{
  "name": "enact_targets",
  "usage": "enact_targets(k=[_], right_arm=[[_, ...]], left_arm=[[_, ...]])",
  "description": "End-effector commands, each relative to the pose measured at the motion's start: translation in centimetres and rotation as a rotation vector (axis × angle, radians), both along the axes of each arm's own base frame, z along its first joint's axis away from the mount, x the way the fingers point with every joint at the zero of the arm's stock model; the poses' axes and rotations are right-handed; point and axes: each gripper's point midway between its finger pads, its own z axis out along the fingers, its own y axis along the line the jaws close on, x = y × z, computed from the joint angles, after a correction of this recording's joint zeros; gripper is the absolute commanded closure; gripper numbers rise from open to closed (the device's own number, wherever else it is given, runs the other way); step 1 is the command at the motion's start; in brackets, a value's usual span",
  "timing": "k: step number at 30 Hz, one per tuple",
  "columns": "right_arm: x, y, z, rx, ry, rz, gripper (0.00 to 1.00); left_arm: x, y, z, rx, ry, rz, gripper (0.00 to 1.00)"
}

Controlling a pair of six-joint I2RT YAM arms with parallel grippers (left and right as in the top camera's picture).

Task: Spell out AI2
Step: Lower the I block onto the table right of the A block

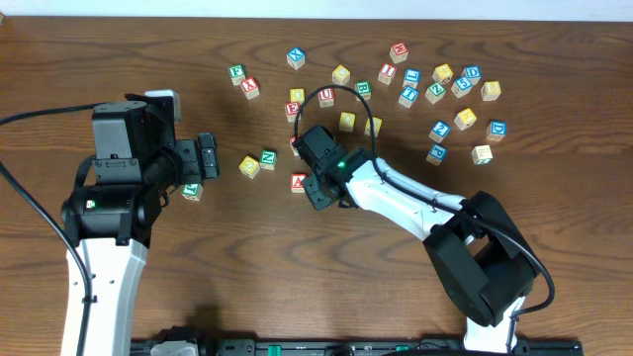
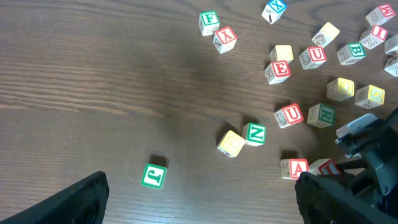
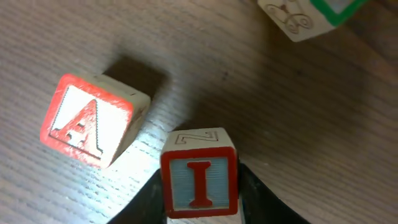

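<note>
Overhead: right tool [image 1: 318,188] stretched left, clamping I block [image 3: 200,182]

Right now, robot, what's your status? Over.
Left pincer open, empty. Right pincer shut on red-edged wooden I block. Red-edged wooden A block beside it, apart.

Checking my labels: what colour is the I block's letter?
Red on pale blue, red-bordered; the I block shows best in the right wrist view.
</note>
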Motion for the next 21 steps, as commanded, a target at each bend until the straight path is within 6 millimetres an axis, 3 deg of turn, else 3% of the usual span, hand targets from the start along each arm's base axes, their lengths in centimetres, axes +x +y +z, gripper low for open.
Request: enact_targets(k=[1,12,21], right_arm=[[0.4,-0.8,-0.2,-0.007,-0.006,-0.081,0.66],[0.5,-0.6,-0.1,0.047,0.004,-0.247,0.65],[-1.4,2.7,0.2,0.086,-0.014,-0.234,0.65]], left_arm=[[0.3,0.0,1.2,-0.002,-0.031,-0.001,0.06],[0.3,0.0,1.2,-0.002,-0.031,-0.001,0.06],[0.3,0.0,1.2,-0.002,-0.031,-0.001,0.06]])
